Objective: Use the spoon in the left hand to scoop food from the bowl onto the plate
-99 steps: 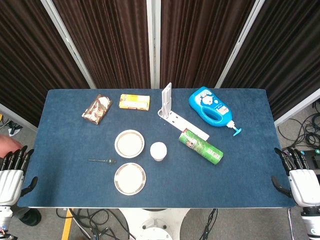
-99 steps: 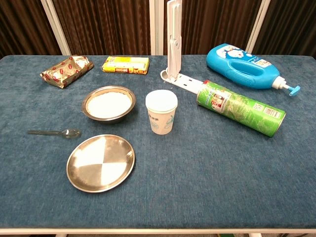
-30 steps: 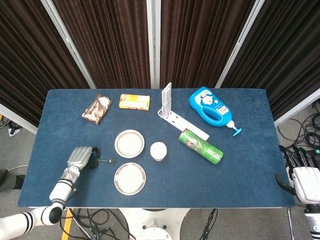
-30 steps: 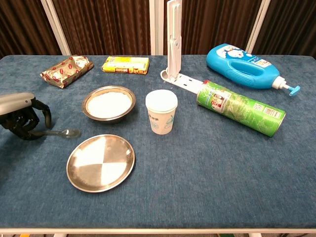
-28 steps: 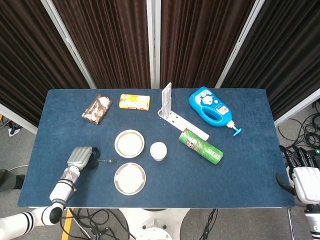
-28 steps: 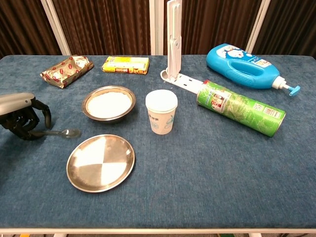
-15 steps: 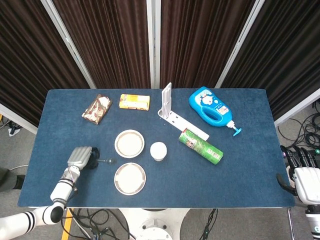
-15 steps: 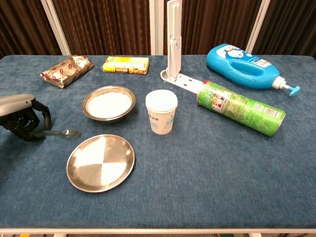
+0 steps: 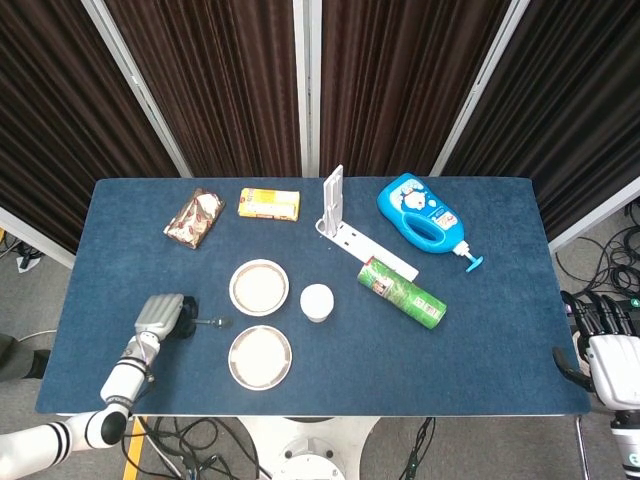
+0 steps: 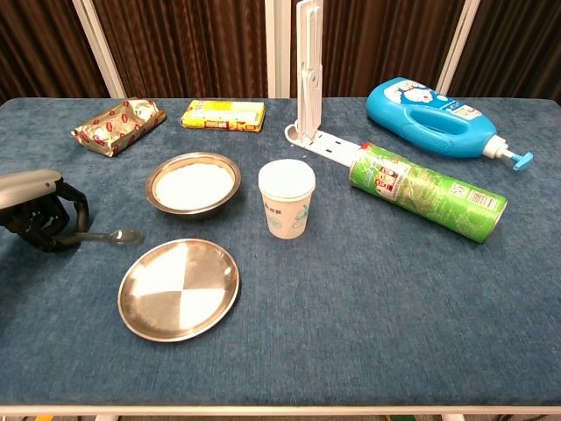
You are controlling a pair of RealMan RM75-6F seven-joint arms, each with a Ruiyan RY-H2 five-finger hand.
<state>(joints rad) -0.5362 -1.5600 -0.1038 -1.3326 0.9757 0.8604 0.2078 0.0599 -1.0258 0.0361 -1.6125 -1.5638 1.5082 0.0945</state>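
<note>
— Where did the spoon [image 10: 107,236] lie, and what was the left hand [image 10: 39,215] doing?

— The spoon lay flat on the blue table [image 10: 368,298], left of the gap between the bowl [image 10: 193,184] and the plate [image 10: 179,288], its bowl end pointing right; the left hand sat low over the handle end, dark fingers [image 10: 54,230] curled inward around it; the chest view showed the handle vanishing among those fingers, but whether they truly pinched it could not be told; the head view showed the same hand [image 9: 163,317] just left of the spoon [image 9: 211,322].

— And the bowl and plate?

— The steel bowl, filled with something white, stood behind the plate; the plate, bare and shiny, sat nearer the front edge; the two stood near each other but apart.

— The right hand?

— The right hand [image 9: 607,345] hung off the table's right edge in the head view, fingers up and slightly apart, holding nothing.

— What else was on the cloth?

— A white paper cup [image 10: 287,199] stood upright just right of the bowl; a green canister [image 10: 428,193] lay on its side further right; behind it lay a blue bottle [image 10: 443,118] with a pump nozzle; a white stand [image 10: 310,79] rose near the back centre; a yellow packet [image 10: 223,115] and a red-and-gold foil packet [image 10: 117,125] lay along the back left.
</note>
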